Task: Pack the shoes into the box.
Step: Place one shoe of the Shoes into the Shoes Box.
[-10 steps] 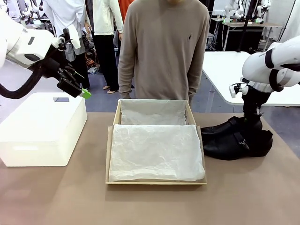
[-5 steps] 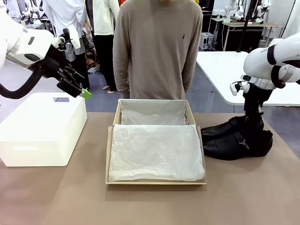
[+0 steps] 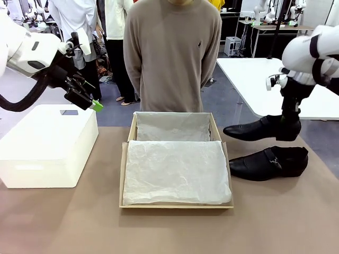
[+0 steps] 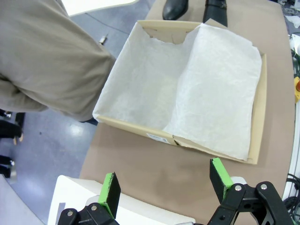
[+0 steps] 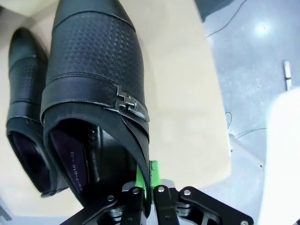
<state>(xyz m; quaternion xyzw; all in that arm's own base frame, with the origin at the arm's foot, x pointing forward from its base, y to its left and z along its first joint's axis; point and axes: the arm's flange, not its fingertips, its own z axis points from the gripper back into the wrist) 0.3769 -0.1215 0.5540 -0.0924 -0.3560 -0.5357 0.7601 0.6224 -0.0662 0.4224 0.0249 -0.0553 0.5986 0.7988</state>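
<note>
As my right gripper pinches the shoe by its heel, the toe could snag the box at nine o'clock.

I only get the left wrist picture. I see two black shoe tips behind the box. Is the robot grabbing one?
Observer: Yes. The right gripper is shut on the rim of the held shoe, which hangs above the table.
Operator: Where's the one it isn't holding?
Observer: The other shoe lies on the table to the right of the box, with its toe pointing at the box.
Operator: Are they fancy shoes?
Observer: The held shoe has a small silver buckle on a strap across its top.
</note>
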